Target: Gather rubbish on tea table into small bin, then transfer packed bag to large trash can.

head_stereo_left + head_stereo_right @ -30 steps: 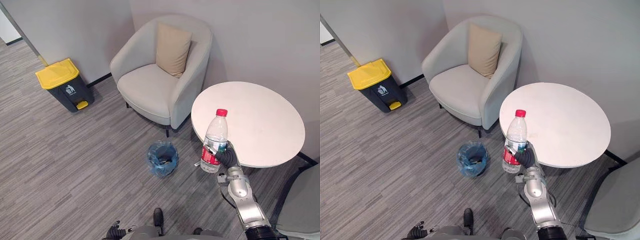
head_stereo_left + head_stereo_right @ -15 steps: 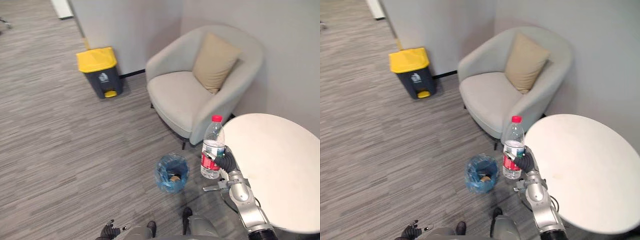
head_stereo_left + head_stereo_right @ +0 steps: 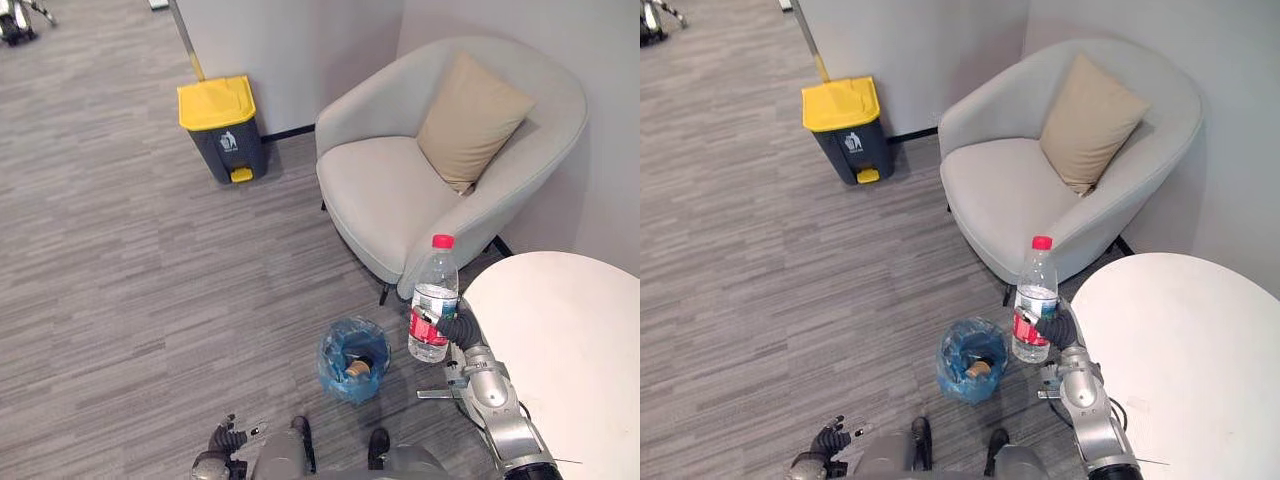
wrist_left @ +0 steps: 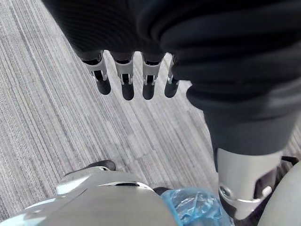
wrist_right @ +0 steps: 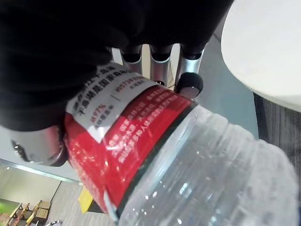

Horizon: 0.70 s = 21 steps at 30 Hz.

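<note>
Upright bottle [image 3: 433, 300] held in right robot hand [image 3: 455, 330]
Fingers curled round its lower half; bottle between blue-lined bin [image 3: 330, 365] and tabletop [image 3: 570, 330]; left robot hand [image 3: 224, 439] relaxed, empty

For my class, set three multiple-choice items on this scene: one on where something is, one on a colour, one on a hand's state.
1. Where is the clear plastic bottle with the red cap?
A. Upright in the right hand, beside the small blue-bagged bin.
B. Inside that bin.
C. In the left hand.

2. What colour is the lid of the dark grey pedal trash can?
A. Green.
B. Yellow.
C. Red.

3. How is the right hand?
A. Open.
B. Shut, holding nothing.
C. Shut on the bottle.

Answers:
1 A, the right hand grips the bottle's red label while the left hand hangs empty.
2 B, the lid is plainly yellow.
3 C, its fingers curl round the label in the right wrist view.
</note>
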Available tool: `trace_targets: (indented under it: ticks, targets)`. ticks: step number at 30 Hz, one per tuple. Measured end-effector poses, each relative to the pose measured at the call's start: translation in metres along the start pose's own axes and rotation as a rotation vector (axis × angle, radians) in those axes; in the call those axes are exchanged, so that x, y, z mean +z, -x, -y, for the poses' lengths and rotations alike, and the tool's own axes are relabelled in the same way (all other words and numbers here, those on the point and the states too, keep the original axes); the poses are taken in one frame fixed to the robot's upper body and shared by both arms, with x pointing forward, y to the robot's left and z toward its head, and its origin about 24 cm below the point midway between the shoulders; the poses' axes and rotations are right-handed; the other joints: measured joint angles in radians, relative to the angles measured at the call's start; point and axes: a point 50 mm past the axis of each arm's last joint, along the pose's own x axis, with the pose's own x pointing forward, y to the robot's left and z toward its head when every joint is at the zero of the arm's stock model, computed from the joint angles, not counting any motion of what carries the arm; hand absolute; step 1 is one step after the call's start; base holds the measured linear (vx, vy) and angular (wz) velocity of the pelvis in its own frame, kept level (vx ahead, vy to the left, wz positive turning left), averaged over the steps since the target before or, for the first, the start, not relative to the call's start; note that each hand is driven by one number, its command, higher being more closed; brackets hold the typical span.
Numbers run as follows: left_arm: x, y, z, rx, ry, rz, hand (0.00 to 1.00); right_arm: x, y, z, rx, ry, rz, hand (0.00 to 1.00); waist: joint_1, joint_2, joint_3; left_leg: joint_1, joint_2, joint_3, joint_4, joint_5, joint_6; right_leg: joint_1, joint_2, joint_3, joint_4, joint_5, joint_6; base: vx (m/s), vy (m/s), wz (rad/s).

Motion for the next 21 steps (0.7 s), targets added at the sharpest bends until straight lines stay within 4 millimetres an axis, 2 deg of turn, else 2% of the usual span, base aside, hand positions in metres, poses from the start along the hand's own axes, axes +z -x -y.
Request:
trace_targets:
  ticks: [7, 11, 13, 17, 21]
  targets:
    - [-0.005, 0.001, 0.0, -0.003, -0.024, -0.013, 0.0, 0.002, -0.002, -0.013, 0.046, 0.011, 0.006, 1.0, -0.002, -0.001, 0.0, 0.048, -0.029, 0.017, -0.14, 0.073, 0.002, -0.025, -0.011, 0.042, -0.004, 0.008, 0.012, -0.02, 0.003, -0.08]
    - [0.0, -0.001, 0.001, -0.008, -0.034, -0.001, 0.0, 0.007, -0.011, -0.025, 0.096, 0.027, 0.025, 1.0, -0.001, -0.003, 0.013, -0.018, -0.026, 0.024, -0.143, 0.095, 0.001, -0.119, -0.005, 0.059, 0.038, 0.014, 0.01, -0.12, -0.014, -0.1]
    - [0.013, -0.004, 0.001, -0.008, -0.035, 0.031, 0.0, 0.023, -0.023, -0.024, 0.099, 0.044, 0.091, 1.0, -0.002, -0.004, 0.051, -0.085, -0.015, 0.026, -0.094, 0.092, 0.004, -0.186, -0.005, 0.066, 0.084, 0.013, 0.01, -0.17, -0.013, -0.05]
    - [0.062, -0.013, -0.006, 0.029, 0.02, 0.166, 0.0, 0.076, -0.056, -0.014, 0.066, 0.098, 0.286, 1.0, 0.003, 0.001, 0.16, -0.275, -0.008, 0.012, 0.06, 0.072, 0.022, -0.373, -0.02, 0.065, 0.243, -0.012, 0.007, -0.27, 0.025, 0.06]
    - [0.091, -0.012, -0.009, 0.051, 0.074, 0.261, 0.0, 0.099, -0.068, -0.004, 0.039, 0.146, 0.375, 1.0, 0.022, 0.013, 0.207, -0.432, 0.0, -0.002, 0.197, 0.04, 0.035, -0.524, -0.044, 0.058, 0.388, -0.053, 0.01, -0.24, 0.0, 0.14]
